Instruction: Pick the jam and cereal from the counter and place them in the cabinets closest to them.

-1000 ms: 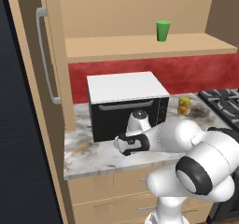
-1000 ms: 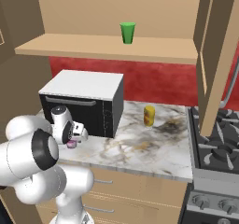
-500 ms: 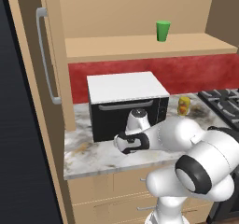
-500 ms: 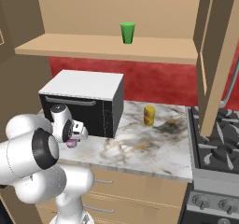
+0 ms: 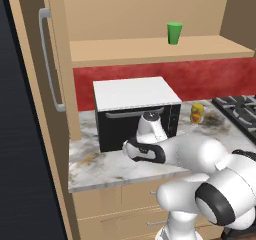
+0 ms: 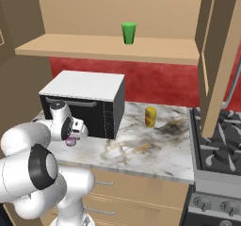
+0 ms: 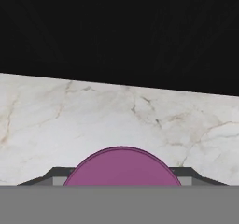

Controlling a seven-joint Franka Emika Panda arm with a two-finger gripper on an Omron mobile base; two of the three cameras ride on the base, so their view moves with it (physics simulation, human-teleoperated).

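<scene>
I'm down low in front of the microwave, and my pincer has the jam right between its two tips: in the hand view the purple jar fills the gap, a dark fingertip peeking out on either side of it. From the right base view the jar hangs just above the counter in front of the microwave's lower left corner, tucked under my wrist. I'd call it closed on the jam, jaws against its sides, and the jar looks to be just off the marble, lifted a little. So here's where I reckon things stand: the first pick is only just made, nothing is stowed. Above the microwave the cabinet stands open, its wooden shelf bare but for a green cup well to the right of where I'm working. That shelf is the nearest one to the jam, so my guess is that's where it goes: up, clear of the microwave's top, then in onto the shelf. The cereal box I can't pick out in these views at all; to the right of the microwave there's a small yellowish item on the counter near the stove, and that's not it. So by my count: jam gripped, jam placement left, and the whole cereal half left, probably with a drive to find it.
</scene>
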